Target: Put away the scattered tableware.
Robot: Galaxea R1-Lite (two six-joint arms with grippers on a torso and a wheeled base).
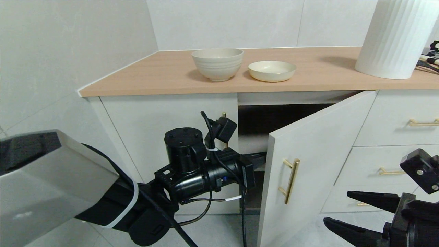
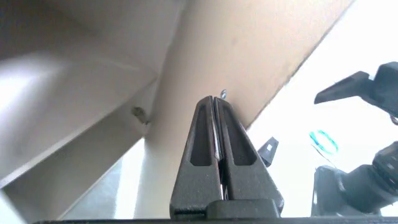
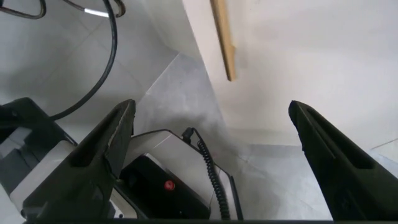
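Plainly, tableware: a deep cream bowl [image 1: 217,63] and a shallow cream dish [image 1: 272,70] sat side by side toward the back of the bench [image 1: 154,77], near each other but apart; both rested there unheld, so by my reading the putting away proper had not yet begun
Cabinet door [image 1: 308,164]: stood partly open under the bench, roughly below the dish, with its gold handle [image 1: 290,180] on the outer face; the dark space behind it was probably the intended home for the ware, which would explain why the door was being dealt with first
Left claw [image 2: 216,102]: pressed fully together with nothing between its two halves, its tip just by a pale panel that I took for the door's inner side; held closed like this it likely served as a slim pusher to swing the door wider, not as a gripper
Left arm pose: low and stretched roughly level from the robot's left toward the cabinet opening, the wrist aimed into the gap behind the door's free edge
Right claw [image 1: 336,207]: spread wide and holding nothing, low on the robot's right in front of the drawers [image 1: 423,122], apart from the door
Right arm pose: low, its tips pointed toward the door's outer face with the handle's lower end ahead of them, seemingly in reserve
Other: a tall white ribbed vessel [image 1: 398,37] stood at the bench's right end, well apart from the dish
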